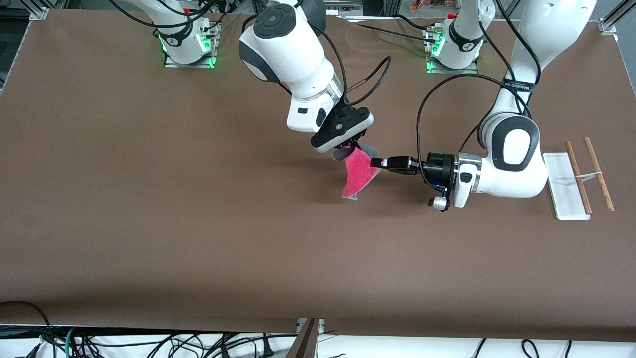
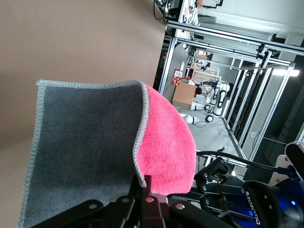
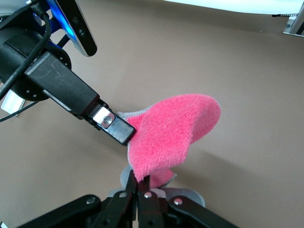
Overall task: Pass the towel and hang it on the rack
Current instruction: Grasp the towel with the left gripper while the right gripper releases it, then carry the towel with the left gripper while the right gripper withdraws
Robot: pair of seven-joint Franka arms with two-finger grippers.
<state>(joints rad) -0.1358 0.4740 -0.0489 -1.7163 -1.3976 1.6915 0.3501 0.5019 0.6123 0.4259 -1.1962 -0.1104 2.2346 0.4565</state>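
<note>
The towel [image 1: 358,174], pink-red on one side and dark grey on the other, hangs in the air over the middle of the table. My right gripper [image 1: 354,147] is shut on its top corner from above; in the right wrist view its fingers [image 3: 142,183] pinch the pink cloth [image 3: 175,128]. My left gripper [image 1: 373,162] reaches in level from the rack's side and is shut on the towel's pale edge [image 2: 142,178]; the grey side [image 2: 85,142] takes up the lower left of the left wrist view. The left gripper's fingertips [image 3: 114,126] also show in the right wrist view. The rack [image 1: 566,199] stands at the left arm's end.
The rack's two wooden rods [image 1: 579,176] lie one along the right edge of its white base and one off to the right of it, joined by a white clip [image 1: 589,175]. The left arm's forearm [image 1: 507,164] is between the towel and the rack. Brown tabletop [image 1: 198,223] spreads around.
</note>
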